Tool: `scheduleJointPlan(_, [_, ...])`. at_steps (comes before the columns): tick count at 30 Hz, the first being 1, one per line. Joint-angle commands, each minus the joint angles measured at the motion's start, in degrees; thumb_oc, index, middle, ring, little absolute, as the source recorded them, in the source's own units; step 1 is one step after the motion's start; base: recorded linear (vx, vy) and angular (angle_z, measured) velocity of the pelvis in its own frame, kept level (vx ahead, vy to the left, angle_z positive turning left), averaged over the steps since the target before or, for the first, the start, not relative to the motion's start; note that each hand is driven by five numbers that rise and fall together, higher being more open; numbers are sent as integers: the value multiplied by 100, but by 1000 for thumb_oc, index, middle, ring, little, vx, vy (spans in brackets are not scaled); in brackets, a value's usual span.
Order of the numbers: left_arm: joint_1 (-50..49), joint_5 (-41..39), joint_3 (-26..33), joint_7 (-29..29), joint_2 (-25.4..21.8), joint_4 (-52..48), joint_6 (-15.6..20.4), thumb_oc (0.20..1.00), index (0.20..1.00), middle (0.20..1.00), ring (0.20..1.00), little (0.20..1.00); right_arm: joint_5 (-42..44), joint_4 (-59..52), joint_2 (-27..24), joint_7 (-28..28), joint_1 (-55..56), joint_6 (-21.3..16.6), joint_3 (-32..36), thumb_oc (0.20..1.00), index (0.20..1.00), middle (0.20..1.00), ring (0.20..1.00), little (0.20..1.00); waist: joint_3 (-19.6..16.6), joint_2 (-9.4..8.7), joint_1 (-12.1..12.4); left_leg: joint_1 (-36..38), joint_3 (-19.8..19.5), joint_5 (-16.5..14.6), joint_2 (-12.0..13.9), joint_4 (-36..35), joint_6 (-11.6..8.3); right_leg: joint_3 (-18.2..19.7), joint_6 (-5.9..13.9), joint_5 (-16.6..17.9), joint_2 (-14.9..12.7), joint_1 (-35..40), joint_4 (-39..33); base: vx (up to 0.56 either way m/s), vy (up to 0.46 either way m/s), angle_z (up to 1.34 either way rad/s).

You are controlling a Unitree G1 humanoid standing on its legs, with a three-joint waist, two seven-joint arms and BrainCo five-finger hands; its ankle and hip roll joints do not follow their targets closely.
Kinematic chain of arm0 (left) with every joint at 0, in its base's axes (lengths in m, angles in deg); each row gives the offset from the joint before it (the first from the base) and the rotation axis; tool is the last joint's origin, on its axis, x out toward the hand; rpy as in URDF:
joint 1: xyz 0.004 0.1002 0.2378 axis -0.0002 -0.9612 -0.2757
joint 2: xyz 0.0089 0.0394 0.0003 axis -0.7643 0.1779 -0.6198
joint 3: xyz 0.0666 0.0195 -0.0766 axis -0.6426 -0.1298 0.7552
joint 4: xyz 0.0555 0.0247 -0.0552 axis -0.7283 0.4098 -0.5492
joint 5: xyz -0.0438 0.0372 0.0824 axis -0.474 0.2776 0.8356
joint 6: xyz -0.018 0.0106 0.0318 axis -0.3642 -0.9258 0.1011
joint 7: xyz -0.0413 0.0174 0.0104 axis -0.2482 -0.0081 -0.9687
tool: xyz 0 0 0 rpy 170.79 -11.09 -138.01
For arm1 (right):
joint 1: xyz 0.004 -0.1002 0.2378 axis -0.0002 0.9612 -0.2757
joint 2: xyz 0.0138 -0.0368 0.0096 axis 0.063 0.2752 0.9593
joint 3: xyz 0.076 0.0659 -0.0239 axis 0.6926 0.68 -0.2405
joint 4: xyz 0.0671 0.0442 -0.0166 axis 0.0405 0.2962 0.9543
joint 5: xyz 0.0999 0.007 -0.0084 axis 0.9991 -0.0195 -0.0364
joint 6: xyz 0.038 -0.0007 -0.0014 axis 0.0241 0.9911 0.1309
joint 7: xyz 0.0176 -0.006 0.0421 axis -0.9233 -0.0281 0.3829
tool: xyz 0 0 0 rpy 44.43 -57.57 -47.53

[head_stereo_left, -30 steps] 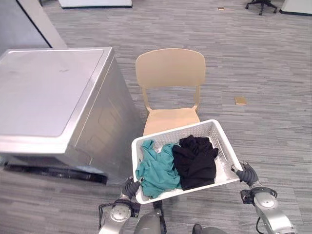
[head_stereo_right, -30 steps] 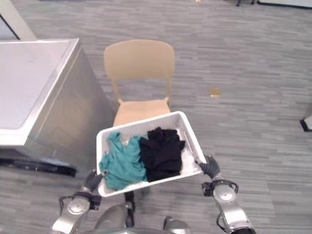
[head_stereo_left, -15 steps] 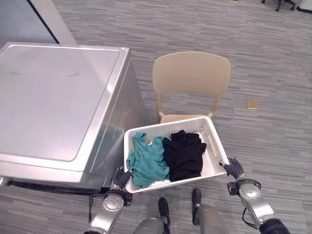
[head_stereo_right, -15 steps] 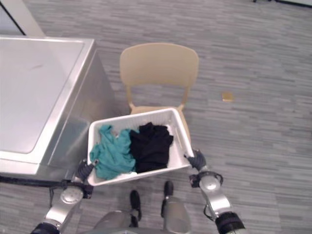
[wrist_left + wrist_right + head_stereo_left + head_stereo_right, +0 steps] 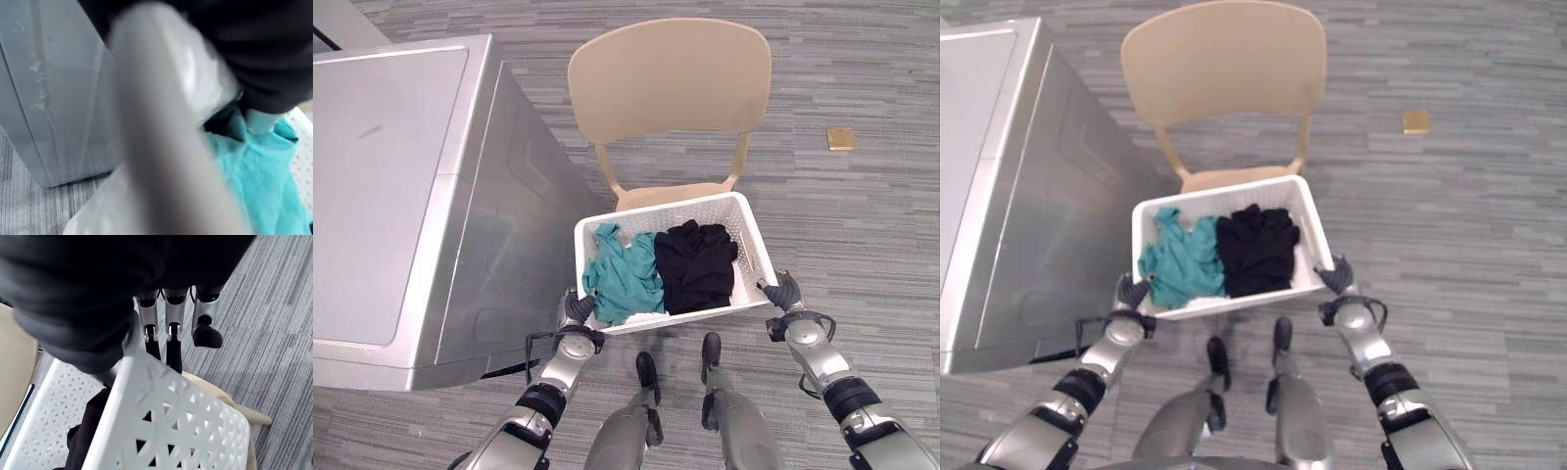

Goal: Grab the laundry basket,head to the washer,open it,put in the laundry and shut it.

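Note:
I hold a white lattice laundry basket (image 5: 751,245) level in front of me, one hand at each short end. My left hand (image 5: 576,311) grips the end nearest the washer, and my right hand (image 5: 785,294) grips the other; its fingers (image 5: 169,316) curl over the rim (image 5: 146,396). Inside lie a teal garment (image 5: 623,279) on the left and a black garment (image 5: 695,269) on the right. The silver washer (image 5: 391,186) stands at my left.
A tan plastic chair (image 5: 671,83) stands straight ahead, its seat partly under the basket's far edge and close beside the washer's side. A small tan square (image 5: 840,138) lies on the grey striped floor at the right.
The camera has tipped down and shifted, so washer and chair appear closer and nearer the view's left. The basket stays held in both hands with the same clothes.

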Motion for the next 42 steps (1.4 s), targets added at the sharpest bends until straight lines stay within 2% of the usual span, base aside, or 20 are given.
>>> scheduleJointPlan(1, [192,-17,-101,78,202,-244,472,1000,1000,1000,1000,1000,-77,-255,411,110,271,-299,-479,1000,1000,1000,1000,1000,-88,-97,-49,-223,-144,-2,258,69,-308,119,630,-1543,-310,142,1076,12,39,2])
scheduleJointPlan(7, [-354,-52,33,-29,269,-431,463,1000,1000,1000,1000,1000,-36,-297,371,206,757,-283,-259,1000,1000,1000,1000,1000,-243,-85,-92,139,-108,-176,225,137,-293,171,630,-1635,-309,454,1125,61,38,1])
scheduleJointPlan(13, [-798,92,303,-187,23,-931,477,1000,1000,1000,1000,1000,-152,-403,95,386,1058,-269,28,1000,1000,1000,1000,1000,-414,-108,-88,445,-113,-233,230,109,-323,123,626,-1706,-292,847,989,55,-25,-1])
scheduleJointPlan(15, [-1184,132,642,-345,-212,-1494,517,1000,1000,1000,1000,1000,-236,-707,-277,502,1261,-302,379,1000,1000,1000,1000,1000,-504,-132,-49,614,-154,-216,241,29,-356,52,622,-1733,-276,1081,842,12,-85,1])
scheduleJointPlan(21, [-1835,-202,1138,-811,-328,-1705,533,1000,1000,1000,1000,1000,-302,-921,-670,833,1692,-279,856,1000,1000,1000,1000,1000,-608,-159,7,709,-186,-149,270,-40,-404,-18,598,-1760,-229,1300,736,-33,-75,6])
scheduleJointPlan(25, [-2358,-287,1341,-1122,-285,-1608,466,1000,1000,1000,1000,1000,-329,-865,-669,1044,2095,-270,1124,1000,1000,1000,1000,1000,-678,-169,41,749,-226,-99,298,-37,-434,-75,564,-1813,-173,1433,696,-74,-105,10])
scheduleJointPlan(29, [-2673,-149,1321,-1380,-227,-1242,344,1000,1000,1000,1000,1000,-411,-511,-532,1173,2296,-277,1048,1000,1000,1000,1000,1000,-673,-139,121,713,-339,-19,345,86,-477,-137,479,-1910,-86,1565,674,-120,-114,14])
scheduleJointPlan(30, [-2703,-45,1209,-1461,-189,-876,309,1000,1000,1000,1000,1000,-474,-138,-428,1200,2275,-291,848,1000,1000,1000,1000,1000,-541,-126,234,423,-495,129,368,316,-543,-220,388,-1965,-45,1649,587,-252,-181,22])
scheduleJointPlan(34, [-2530,-69,1141,-1399,-130,-473,333,1000,1000,1000,1000,1000,-406,228,-329,1175,2122,-276,653,1000,1000,1000,1000,1000,-378,-107,356,-62,-725,218,255,634,-682,-453,323,-1855,-116,1473,543,-267,-61,59])
scheduleJointPlan(36, [-2455,-112,1110,-1390,-52,-266,337,1000,1000,1000,1000,1000,-428,467,-252,1156,1994,-242,469,1000,1000,1000,1000,1000,-349,-141,391,-134,-803,3,176,857,-613,-636,345,-1703,-270,1318,491,-178,12,67])
scheduleJointPlan(38, [-2430,-121,1091,-1370,-11,-135,338,1000,1000,1000,1000,1000,-453,569,-187,1168,1928,-231,344,1000,1000,1000,1000,1000,-367,-168,363,-64,-703,-316,199,1099,-528,-771,397,-1542,-420,1188,415,-149,48,56])
scheduleJointPlan(39, [-2430,-121,1092,-1370,-11,-134,338,1000,1000,1000,1000,1000,-453,570,-187,1167,1927,-232,343,1000,1000,1000,1000,1000,-364,-166,362,-68,-705,-324,201,1111,-528,-772,397,-1542,-418,1191,414,-117,55,54])
scheduleJointPlan(40, [-2407,-101,1073,-1349,14,-66,327,1000,1000,1000,1000,1000,-484,635,-148,1165,1885,-221,280,1000,1000,1000,1000,1000,-361,-177,333,-4,-604,-494,263,1249,-503,-847,412,-1481,-504,1140,386,-57,115,54])
scheduleJointPlan(41, [-2344,-124,1041,-1315,58,61,328,1000,1000,1000,1000,1000,-517,679,-106,1171,1847,-204,194,1000,1000,1000,1000,1000,-374,-168,293,183,-459,-787,465,1453,-548,-962,455,-1509,-599,1147,345,-121,245,78])
scheduleJointPlan(42, [-2267,-167,996,-1313,105,73,344,1000,1000,1000,1000,1000,-511,751,-77,1146,1837,-203,194,1000,1000,1000,1000,1000,-380,-152,215,401,-174,-818,804,1461,-611,-1244,506,-1419,-750,1172,282,-116,423,68])
